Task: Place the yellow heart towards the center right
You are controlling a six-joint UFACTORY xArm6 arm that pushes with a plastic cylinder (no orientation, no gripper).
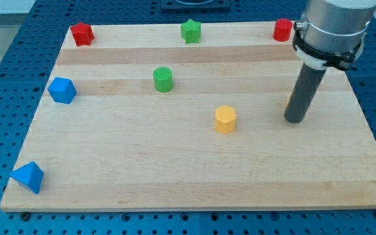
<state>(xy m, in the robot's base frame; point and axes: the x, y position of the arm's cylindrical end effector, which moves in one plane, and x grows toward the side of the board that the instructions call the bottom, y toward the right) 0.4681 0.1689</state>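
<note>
My tip (294,121) rests on the wooden board (194,183) at its centre right. A thin yellow-orange sliver (290,99) shows at the rod's left edge. It is mostly hidden behind the rod, so I cannot make out its shape. A yellow hexagonal block (225,119) sits about a hundred pixels to the left of the tip, apart from it.
A red star-like block (81,32) is at the top left, a green star (190,31) at top centre and a red cylinder (282,29) at top right. A green cylinder (164,79), a blue block (62,90) and a blue triangle (29,177) lie to the left.
</note>
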